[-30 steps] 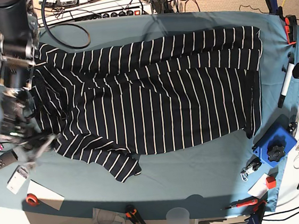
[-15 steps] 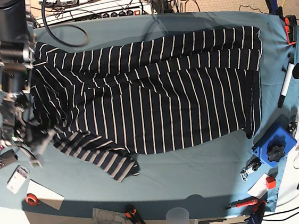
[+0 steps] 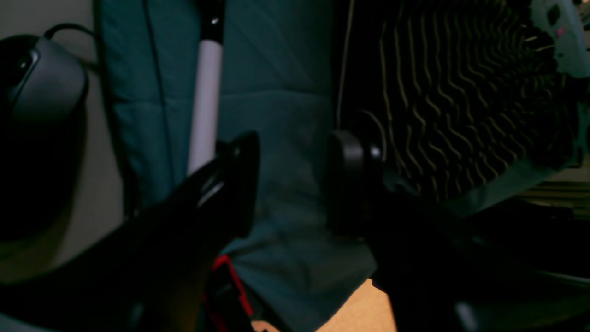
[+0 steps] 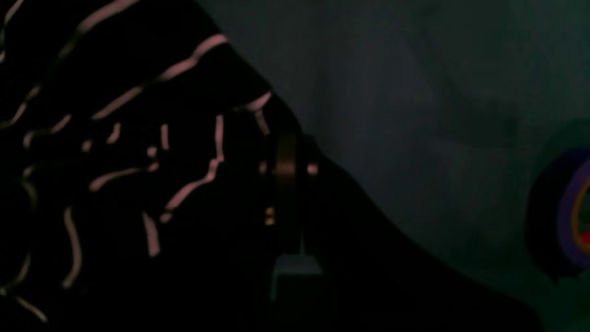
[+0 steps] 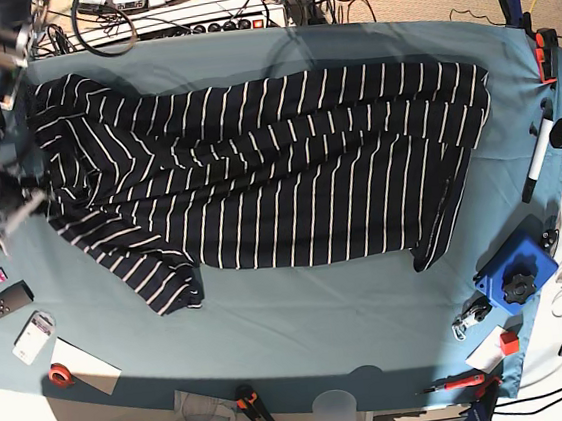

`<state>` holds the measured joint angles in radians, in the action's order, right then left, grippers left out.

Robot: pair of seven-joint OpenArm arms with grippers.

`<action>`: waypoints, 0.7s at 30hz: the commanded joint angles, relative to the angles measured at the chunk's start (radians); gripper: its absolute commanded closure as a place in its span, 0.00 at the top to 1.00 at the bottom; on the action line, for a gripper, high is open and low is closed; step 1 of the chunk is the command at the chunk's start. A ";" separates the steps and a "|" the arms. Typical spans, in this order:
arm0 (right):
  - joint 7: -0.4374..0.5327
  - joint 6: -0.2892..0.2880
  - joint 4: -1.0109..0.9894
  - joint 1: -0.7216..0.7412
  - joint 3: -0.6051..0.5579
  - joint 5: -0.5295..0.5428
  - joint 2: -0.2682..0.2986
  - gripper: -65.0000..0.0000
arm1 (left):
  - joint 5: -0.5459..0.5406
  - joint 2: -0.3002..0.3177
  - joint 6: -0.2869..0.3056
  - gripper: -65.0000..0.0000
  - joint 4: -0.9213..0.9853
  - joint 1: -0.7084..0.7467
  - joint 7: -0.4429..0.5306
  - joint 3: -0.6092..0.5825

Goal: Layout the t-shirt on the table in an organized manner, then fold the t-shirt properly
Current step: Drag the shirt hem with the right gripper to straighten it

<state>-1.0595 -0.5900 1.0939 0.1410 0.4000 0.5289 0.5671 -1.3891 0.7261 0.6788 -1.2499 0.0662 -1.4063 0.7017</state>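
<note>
The t-shirt [image 5: 287,170], dark with thin white stripes, lies spread lengthwise across the table [image 5: 322,317]. One sleeve [image 5: 163,283] points toward the front left. My right gripper [image 5: 15,210] is at the shirt's left edge. In the right wrist view it [image 4: 286,184] is shut on bunched striped cloth [image 4: 115,161] above the teal cover [image 4: 415,92]. My left gripper [image 3: 295,184] is open and empty over bare teal cloth [image 3: 276,69], beside the shirt's far right edge [image 3: 461,101]. Its fingertips show at the right edge of the base view.
A white marker [image 5: 537,158] [image 3: 205,106] and a black mouse [image 3: 41,87] lie at the right edge. A blue box [image 5: 517,274], a cutter [image 5: 257,409], a cup [image 5: 334,411], red tape [image 5: 60,374], a remote [image 5: 4,300] and purple tape [image 4: 571,216] line the edges.
My right gripper has moved back and to the left with the shirt's edge in it. Most of the shirt slid left and back, and its front sleeve moved left with it.
</note>
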 commanded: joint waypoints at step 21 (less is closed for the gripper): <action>0.116 -0.088 0.004 0.344 -0.084 -0.045 0.000 0.30 | -0.026 0.030 0.003 0.40 -0.014 -0.014 0.010 0.009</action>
<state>-0.9657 -0.6739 1.0809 0.4534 0.3065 0.4469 0.5465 -1.3903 0.7261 0.6788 -1.2499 0.0650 -1.4063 0.7017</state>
